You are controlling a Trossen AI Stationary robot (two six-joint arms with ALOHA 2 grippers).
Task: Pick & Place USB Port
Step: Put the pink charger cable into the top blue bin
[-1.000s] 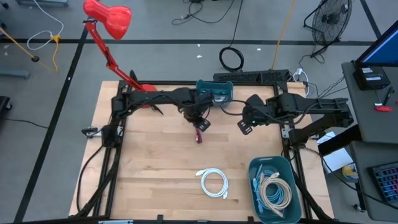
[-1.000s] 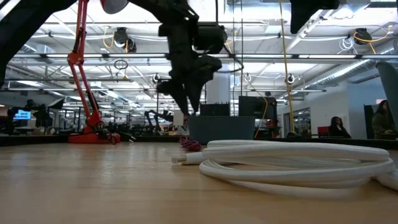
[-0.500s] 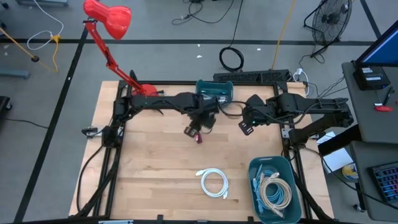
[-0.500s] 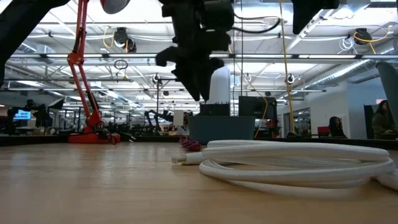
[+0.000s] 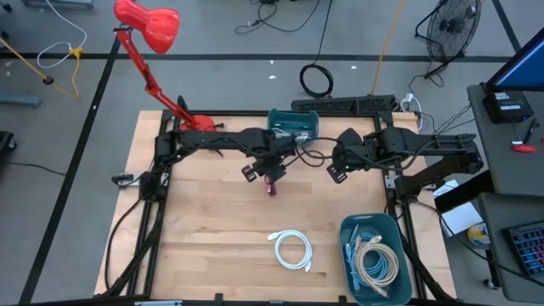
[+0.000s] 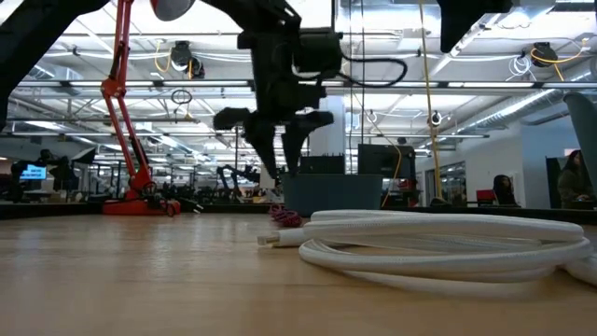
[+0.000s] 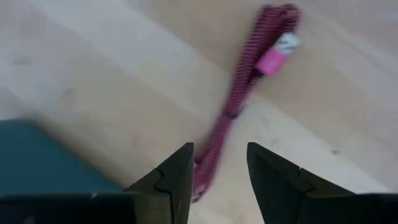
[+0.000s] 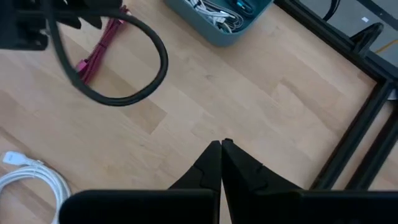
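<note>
On table: one pink USB cable (image 5: 273,184) under spread left gripper (image 5: 262,172) (empty), one white cable coil (image 5: 292,250), two teal bins (image 5: 371,257); right gripper (image 5: 337,174) pressed together.

Magenta black-striped cable (image 7: 245,87), white coiled cable (image 5: 291,250), teal bin (image 5: 399,263).

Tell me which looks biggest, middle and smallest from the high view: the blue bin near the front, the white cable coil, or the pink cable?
1. Blue bin, biggest.
2. White cable coil, middle.
3. Pink cable, smallest, partly hidden under the left arm.
</note>
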